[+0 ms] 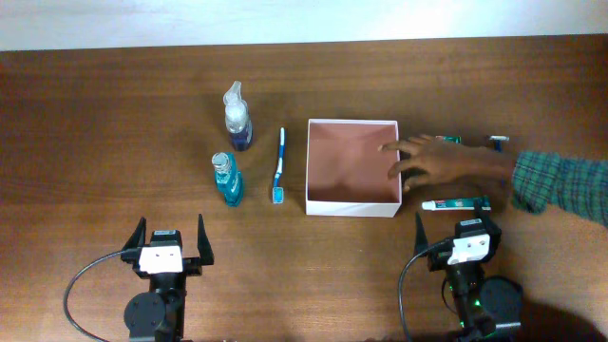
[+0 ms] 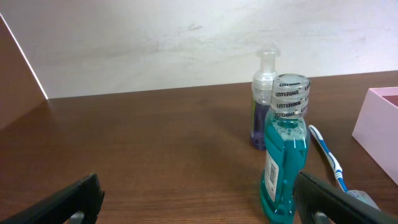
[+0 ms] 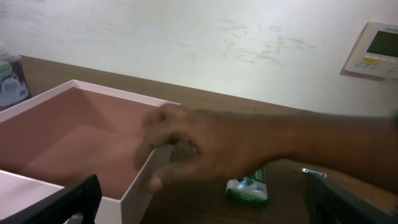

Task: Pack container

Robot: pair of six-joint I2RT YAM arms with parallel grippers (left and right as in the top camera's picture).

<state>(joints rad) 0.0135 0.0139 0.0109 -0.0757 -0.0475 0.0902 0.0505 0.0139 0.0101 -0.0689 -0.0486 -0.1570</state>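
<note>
Packing has not begun. The left gripper (image 1: 171, 231) sits near the front edge of the table (image 1: 95, 114), its jaws spread wide with nothing between them. Beyond it, toward the table's middle, stand a clear pump bottle (image 1: 237, 119) and, closer to the front edge, a blue mouthwash bottle (image 1: 228, 180). A blue toothbrush (image 1: 279, 166) lies just beside them.

Right of the toothbrush, at the table's centre, is the container (image 1: 351, 209), open-topped and bare inside. A person's hand (image 1: 442, 161) reaches in from the right edge, its fingers on the container's right wall. Near that wall lie a toothpaste tube (image 1: 456, 202) and a small green pack (image 1: 446, 140).

The right gripper (image 1: 458, 228) waits by the front edge, its jaws wide and holding nothing. Every toiletry appears left to load.
</note>
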